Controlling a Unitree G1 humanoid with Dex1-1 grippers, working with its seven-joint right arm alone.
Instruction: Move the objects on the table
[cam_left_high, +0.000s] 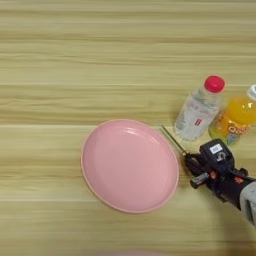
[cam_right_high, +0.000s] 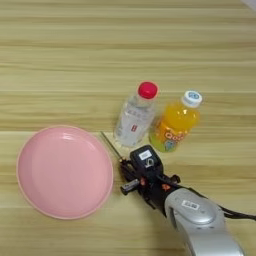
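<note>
Only the thin metal shaft of the screwdriver (cam_left_high: 173, 139) shows, slanting from the pink plate's right rim down-right to my right gripper (cam_left_high: 194, 171). Its handle is hidden under the gripper's black body. The gripper sits low over the table (cam_left_high: 75, 60), right of the plate and just below the two bottles, with the silver forearm (cam_right_high: 200, 220) coming in from the bottom right. In the right eye view the shaft (cam_right_high: 111, 145) meets the gripper (cam_right_high: 125, 179) at its upper left.
A round pink plate (cam_left_high: 129, 165) lies left of the gripper. A clear bottle with a red cap (cam_left_high: 198, 111) and an orange drink bottle with a white cap (cam_right_high: 175, 126) lie side by side just beyond the gripper. Bare wood stretches across the far half.
</note>
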